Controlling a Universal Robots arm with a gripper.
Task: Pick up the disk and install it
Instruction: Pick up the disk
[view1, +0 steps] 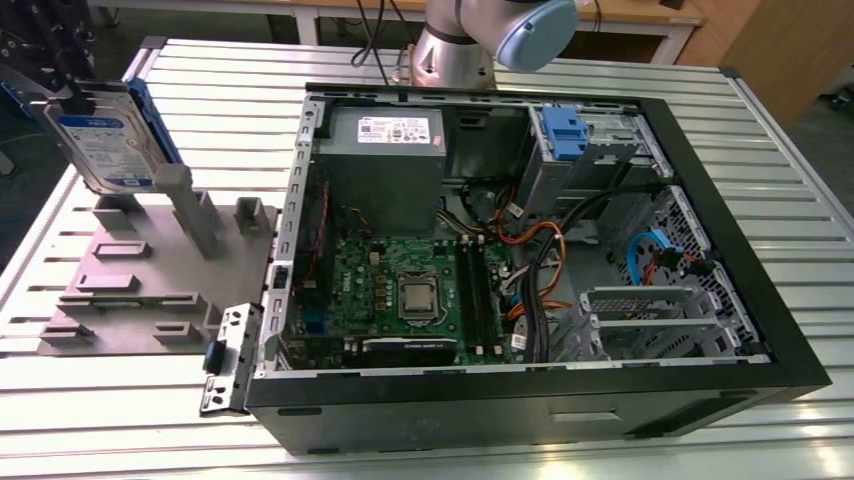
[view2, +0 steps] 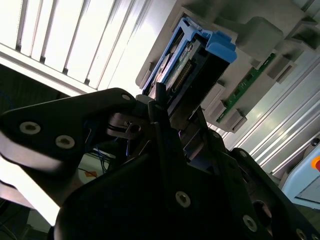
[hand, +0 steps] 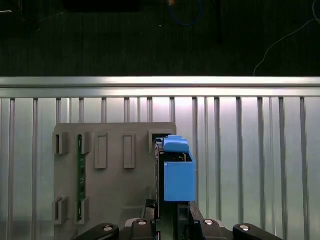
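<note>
Pick-up step in hand: end effector (hand: 167, 207) clamping flat silver-metal disk with blue plastic rails (view1: 110, 140), held above grey fixture plate (view1: 147, 270) at exterior view's left. Installing not yet done; open black computer case (view1: 747, 330) lying well apart, rightward.

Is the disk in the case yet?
Out. The disk hangs on edge above the grey fixture, beside the open case, with the jaws closed on it.
</note>
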